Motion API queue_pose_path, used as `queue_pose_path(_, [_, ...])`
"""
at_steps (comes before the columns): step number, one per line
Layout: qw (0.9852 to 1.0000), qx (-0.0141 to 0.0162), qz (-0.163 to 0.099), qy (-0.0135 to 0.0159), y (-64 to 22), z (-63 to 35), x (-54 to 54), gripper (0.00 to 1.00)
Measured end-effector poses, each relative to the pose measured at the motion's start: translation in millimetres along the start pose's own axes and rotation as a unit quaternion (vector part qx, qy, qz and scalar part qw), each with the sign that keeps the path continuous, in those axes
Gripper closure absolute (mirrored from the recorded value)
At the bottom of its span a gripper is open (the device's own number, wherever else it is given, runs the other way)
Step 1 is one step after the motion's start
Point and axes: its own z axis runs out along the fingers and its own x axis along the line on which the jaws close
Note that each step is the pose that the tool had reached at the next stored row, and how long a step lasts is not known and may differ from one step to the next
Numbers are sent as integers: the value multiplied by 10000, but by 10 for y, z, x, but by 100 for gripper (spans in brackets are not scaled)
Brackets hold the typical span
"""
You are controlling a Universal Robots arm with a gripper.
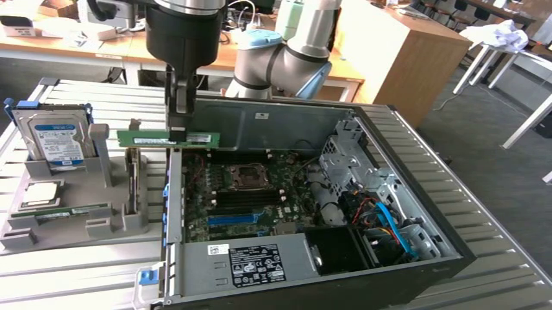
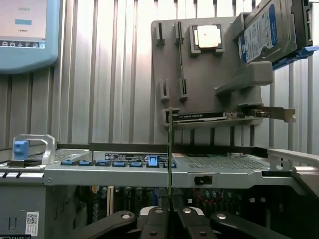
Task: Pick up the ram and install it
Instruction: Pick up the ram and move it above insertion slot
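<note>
The ram (image 1: pixel 203 138) is a thin green stick that hangs level in the air over the rim of the open computer case (image 1: pixel 258 119), on the exterior view's left. My gripper (image 1: pixel 178 134) comes down from above and is shut on the stick near its middle. In the wrist view the ram (image 2: pixel 169 149) shows edge-on as a thin line rising from between my fingers, with the gripper (image 2: pixel 169 213) closed around its base. Beyond it lie the case edge and the motherboard (image 1: pixel 250 187), whose dark memory slots sit near the processor socket.
A grey parts holder (image 1: pixel 77 229) stands at the exterior view's left of the case. It carries a hard drive (image 1: pixel 53 139), a square silver processor (image 1: pixel 39 194) and an upright expansion card (image 1: pixel 134 177). The power supply (image 1: pixel 254 261) fills the case's near corner.
</note>
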Motion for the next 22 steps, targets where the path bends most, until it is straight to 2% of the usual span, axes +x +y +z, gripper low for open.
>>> queue_pose_path(22, [10000,0,0,0,-238,-10,3,87])
